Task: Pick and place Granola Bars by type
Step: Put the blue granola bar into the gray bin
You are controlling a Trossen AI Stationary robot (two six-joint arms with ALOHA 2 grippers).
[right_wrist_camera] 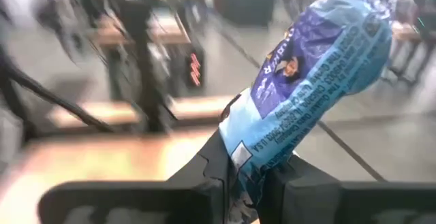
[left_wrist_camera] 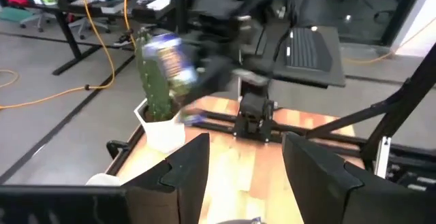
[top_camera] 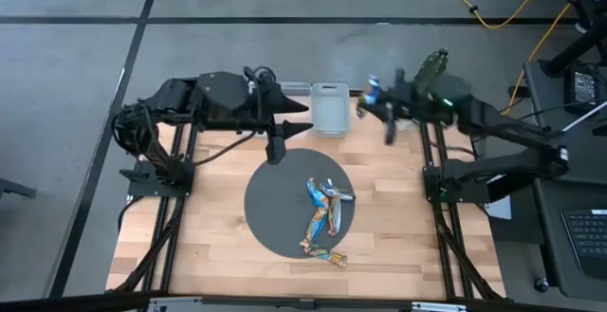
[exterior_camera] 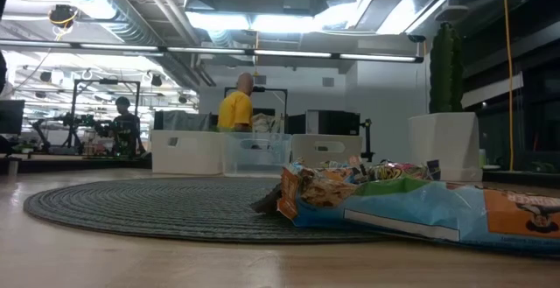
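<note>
A blue-wrapped granola bar is in my right gripper, which is shut on it above the table's far right, beside a clear bin. In the high view this bar shows at the right gripper. Several more granola bars, blue and orange-brown, lie heaped on the right half of a round dark mat; the low view shows them close up. My left gripper is open and holds nothing; it hangs over the mat's far edge, pointing toward the right arm. My right gripper pinches the blue bar's near end between its two fingers. The bar sticks out past the fingertips, tilted upward, lifted clear of the table and the bin.
A second clear bin stands at the far edge, partly hidden under the left arm. A cactus in a white pot stands at the table's far right corner. The low view shows bins and people in the room beyond. Bare wood surrounds the mat.
</note>
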